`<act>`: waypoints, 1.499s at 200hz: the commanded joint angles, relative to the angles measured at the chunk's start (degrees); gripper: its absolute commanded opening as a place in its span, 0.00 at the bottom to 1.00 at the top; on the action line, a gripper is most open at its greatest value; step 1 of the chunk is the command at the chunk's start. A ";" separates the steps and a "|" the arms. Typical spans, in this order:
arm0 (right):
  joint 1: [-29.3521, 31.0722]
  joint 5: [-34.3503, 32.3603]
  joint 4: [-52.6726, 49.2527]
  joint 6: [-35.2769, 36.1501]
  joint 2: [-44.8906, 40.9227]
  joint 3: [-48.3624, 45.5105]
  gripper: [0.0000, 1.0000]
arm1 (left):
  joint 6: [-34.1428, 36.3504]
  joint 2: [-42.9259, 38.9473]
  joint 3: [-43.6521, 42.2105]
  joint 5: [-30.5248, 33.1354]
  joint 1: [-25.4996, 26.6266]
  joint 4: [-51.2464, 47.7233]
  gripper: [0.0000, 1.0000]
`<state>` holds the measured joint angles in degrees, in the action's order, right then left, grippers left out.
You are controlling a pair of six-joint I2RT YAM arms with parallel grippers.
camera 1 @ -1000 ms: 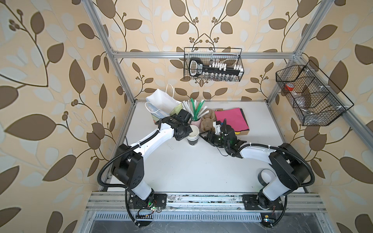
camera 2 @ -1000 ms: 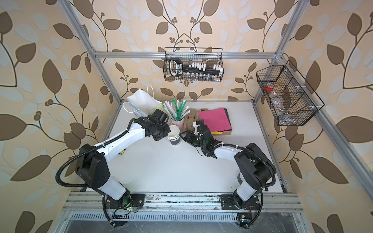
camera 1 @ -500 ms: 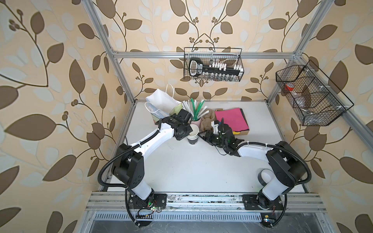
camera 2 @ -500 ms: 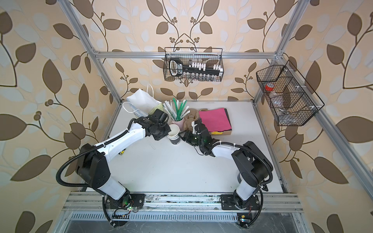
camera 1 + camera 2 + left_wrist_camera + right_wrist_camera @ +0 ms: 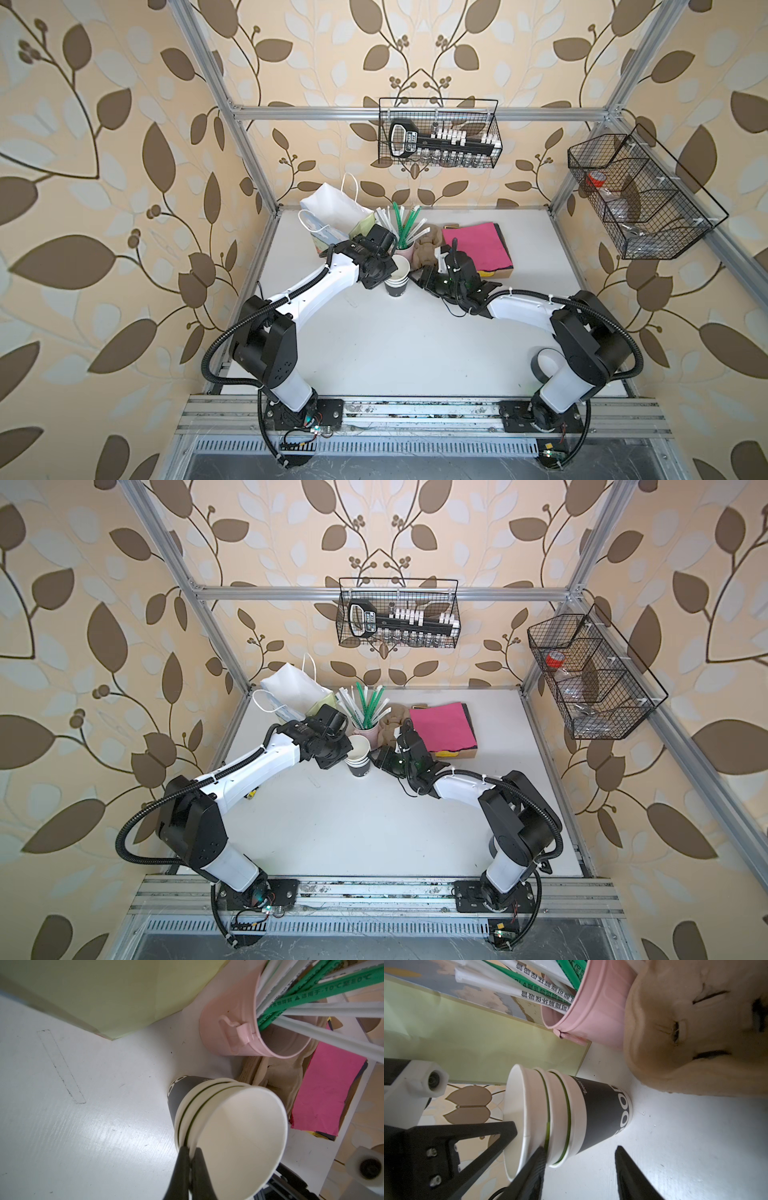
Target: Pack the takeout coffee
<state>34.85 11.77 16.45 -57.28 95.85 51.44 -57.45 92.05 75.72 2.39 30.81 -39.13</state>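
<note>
On the white bench, scuffed and faintly grained, a stack of cups stands hemmed in. A pale green paper bag and a smooth pink bucket crammed with green and white wrapped straws sit just behind it. A lumpy brown pulp carrier is beside it, and pink paper sheets lie on a cardboard box farther right. The cups are lidless paper, white inside, with thin green lines between their rolled rims; the bottom one is dark grey with white lettering. The left pincer is clamped narrow on the top cup's rim, one finger inside. The right pincer stands partly wide beside the stack, one fingertip at the top cup's wall, gripping nothing. I can find the takeout coffee cups in every view.
</note>
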 commanded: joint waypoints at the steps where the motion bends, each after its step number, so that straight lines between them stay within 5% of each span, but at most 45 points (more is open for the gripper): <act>1: 0.59 -4.74 -7.30 1.97 0.02 1.80 0.53 | -0.57 -2.18 3.29 -3.45 1.27 0.02 0.00; 112: 2.24 -11.57 -18.75 6.12 -0.18 7.90 0.53 | -0.14 -2.48 6.32 -3.14 1.26 -1.02 0.00; 300: 1.11 -11.02 -24.33 9.16 -0.48 16.52 0.54 | 4.92 -2.73 18.85 4.34 1.27 -8.85 0.00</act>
<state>36.21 1.48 -6.50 -49.23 95.66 65.65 -54.63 91.90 90.41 3.73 31.55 -44.66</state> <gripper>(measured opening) 0.539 0.047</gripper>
